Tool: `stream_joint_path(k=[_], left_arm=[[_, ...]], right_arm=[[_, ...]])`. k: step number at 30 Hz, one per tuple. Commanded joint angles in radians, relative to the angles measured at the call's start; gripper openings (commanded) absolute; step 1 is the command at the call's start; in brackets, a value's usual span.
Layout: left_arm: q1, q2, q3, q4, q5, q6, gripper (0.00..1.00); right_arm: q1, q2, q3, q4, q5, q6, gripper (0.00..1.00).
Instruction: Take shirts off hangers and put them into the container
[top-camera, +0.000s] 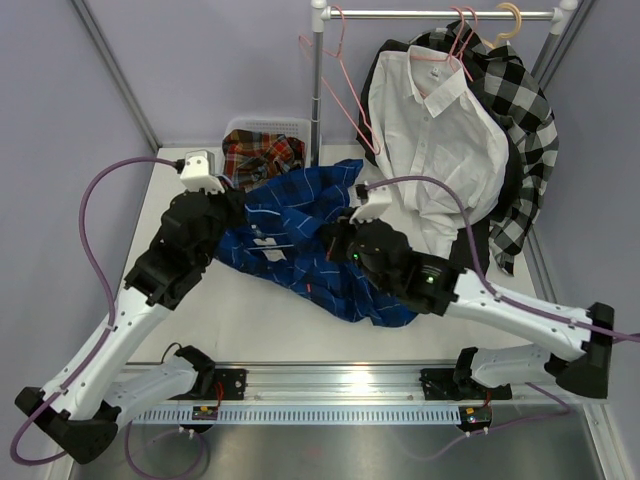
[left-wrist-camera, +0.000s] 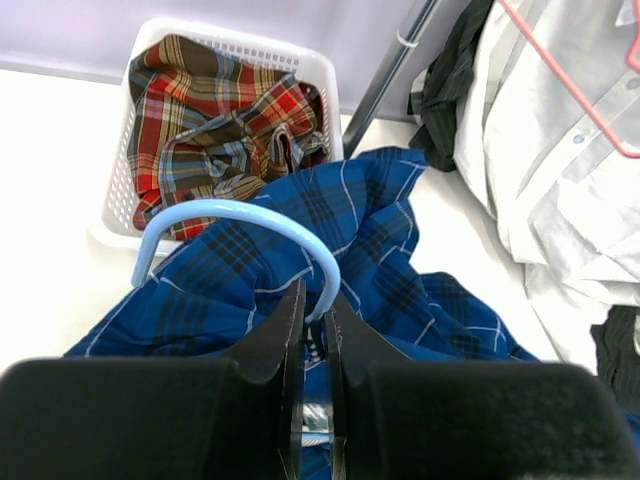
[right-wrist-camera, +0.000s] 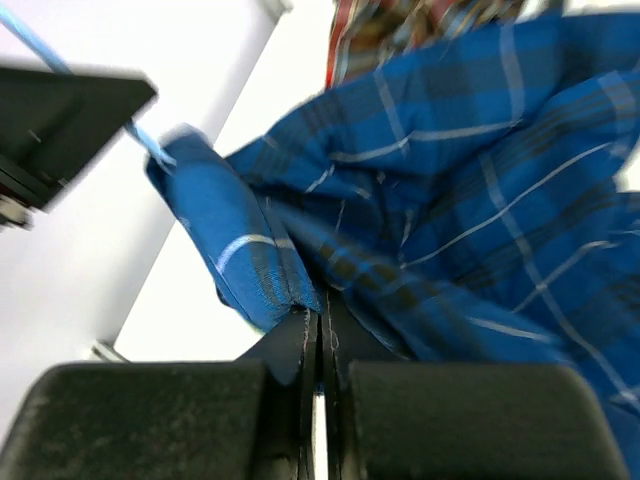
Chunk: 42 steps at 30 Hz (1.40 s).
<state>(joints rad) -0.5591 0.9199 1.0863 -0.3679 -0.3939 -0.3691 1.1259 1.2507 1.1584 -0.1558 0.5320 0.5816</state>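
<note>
The left gripper (left-wrist-camera: 315, 310) pinches the light blue hanger (left-wrist-camera: 230, 210) by its hook, seemingly to anchor it; the right gripper (right-wrist-camera: 318, 322) is clamped tight on a fold of the blue shirt (right-wrist-camera: 450, 200), likely to peel it free; the container (left-wrist-camera: 240, 40) waits just beyond the shirt, already holding the plaid shirt (left-wrist-camera: 220, 110).

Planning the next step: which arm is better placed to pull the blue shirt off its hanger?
Right, probably: the right gripper is shut on the shirt; the left gripper pinches the hanger.
</note>
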Motion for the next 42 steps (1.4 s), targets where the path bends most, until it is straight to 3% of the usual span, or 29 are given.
stream_joint_path(k=[1,6,18,23,27,30,34,36,42], left_arm=[[0.001,-0.032,0.017,0.043,-0.069,0.041,0.00],[0.001,-0.035,0.032,0.043,0.001,0.071,0.00],[0.001,-0.042,0.035,0.047,0.073,0.075,0.00],[0.001,-0.096,-0.003,0.148,0.275,0.101,0.00],[0.001,-0.137,-0.049,0.222,0.337,0.076,0.00],[0.001,-0.144,-0.060,0.250,0.377,0.050,0.00],[0.001,-0.127,-0.074,0.288,0.469,0.007,0.00],[0.001,-0.115,-0.072,0.291,0.489,-0.016,0.00],[0.001,-0.090,-0.065,0.267,0.474,-0.007,0.00]], right_arm=[[-0.003,-0.135,0.011,-0.172,0.164,0.000,0.00],[-0.055,-0.282,0.012,-0.393,0.229,0.035,0.00],[-0.187,-0.501,-0.006,-0.651,0.278,0.000,0.00],[-0.196,-0.482,-0.038,-0.683,0.258,0.000,0.00],[-0.196,-0.476,-0.101,-0.589,0.140,-0.050,0.00],[-0.196,-0.459,-0.158,-0.506,-0.045,-0.120,0.01],[-0.196,-0.345,-0.157,-0.510,-0.216,-0.167,0.02],[-0.196,-0.295,-0.138,-0.525,-0.266,-0.200,0.06],[-0.196,-0.338,-0.071,-0.568,-0.326,-0.282,0.44]])
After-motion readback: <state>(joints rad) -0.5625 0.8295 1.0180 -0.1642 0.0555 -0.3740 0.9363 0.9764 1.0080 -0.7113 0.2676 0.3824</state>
